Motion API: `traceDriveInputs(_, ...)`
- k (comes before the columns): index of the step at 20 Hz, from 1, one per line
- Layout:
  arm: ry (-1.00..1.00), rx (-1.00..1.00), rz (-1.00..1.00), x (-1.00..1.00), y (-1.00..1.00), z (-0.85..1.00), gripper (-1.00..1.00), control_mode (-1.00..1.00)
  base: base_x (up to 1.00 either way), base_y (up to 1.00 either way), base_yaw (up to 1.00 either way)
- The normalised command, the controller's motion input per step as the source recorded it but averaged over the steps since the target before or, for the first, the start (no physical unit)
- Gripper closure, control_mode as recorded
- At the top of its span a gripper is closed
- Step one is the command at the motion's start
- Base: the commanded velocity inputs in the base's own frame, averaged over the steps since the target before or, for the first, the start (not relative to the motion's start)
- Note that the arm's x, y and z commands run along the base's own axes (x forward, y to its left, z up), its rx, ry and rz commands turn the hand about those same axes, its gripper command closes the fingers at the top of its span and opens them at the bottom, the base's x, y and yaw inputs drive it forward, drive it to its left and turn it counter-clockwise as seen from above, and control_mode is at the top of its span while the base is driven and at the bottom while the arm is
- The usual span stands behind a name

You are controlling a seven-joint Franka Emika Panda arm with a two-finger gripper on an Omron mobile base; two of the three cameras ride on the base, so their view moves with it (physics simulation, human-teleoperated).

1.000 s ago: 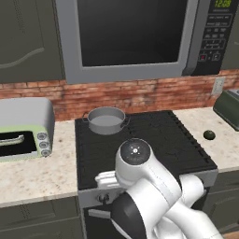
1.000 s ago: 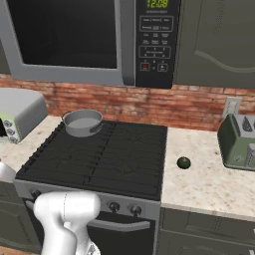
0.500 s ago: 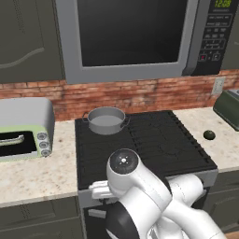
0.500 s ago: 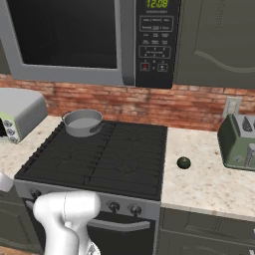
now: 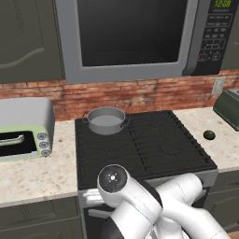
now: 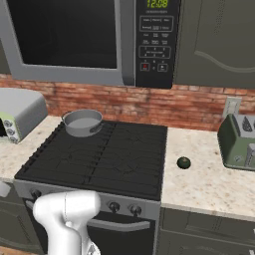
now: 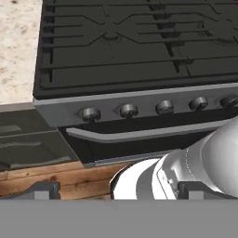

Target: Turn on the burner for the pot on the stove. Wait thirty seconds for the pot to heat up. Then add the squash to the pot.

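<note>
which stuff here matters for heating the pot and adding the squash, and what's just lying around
For the job:
- pot, back left of the stove
- squash, on the counter right of the stove
- stove knobs

Lying about:
- toaster oven
- toaster
- microwave

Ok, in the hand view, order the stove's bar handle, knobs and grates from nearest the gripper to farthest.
1. bar handle, just ahead of the gripper.
2. knobs, on the strip above it.
3. grates, on top, beyond.
</note>
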Motion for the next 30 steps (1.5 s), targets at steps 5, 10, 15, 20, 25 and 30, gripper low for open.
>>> traceDriveInputs(5, -0.17, 0.02, 0.00, -0.02, -0.36, -0.32, -1.00, -1.00, 0.00, 0.00, 0.00)
traceDriveInputs(10, 0.00, 0.10, 0.00, 0.00, -0.58, -0.40, -1.00, -1.00, 0.00, 0.00, 0.00)
traceDriveInputs(15, 0.19, 0.14, -0.01, 0.00, -0.46, -0.46, -1.00, -1.00, 0.00, 0.00, 0.00)
traceDriveInputs(20, 0.12, 0.04, -0.01, 0.17, -0.10, -0.38, -1.00, -1.00, 0.00, 0.00, 0.00)
traceDriveInputs(25, -0.01, 0.00, 0.00, 0.31, 0.00, -0.18, -1.00, -1.00, 0.00, 0.00, 0.00)
traceDriveInputs(30, 0.01, 0.00, 0.00, 0.40, 0.00, -0.09, -1.00, -1.00, 0.00, 0.00, 0.00)
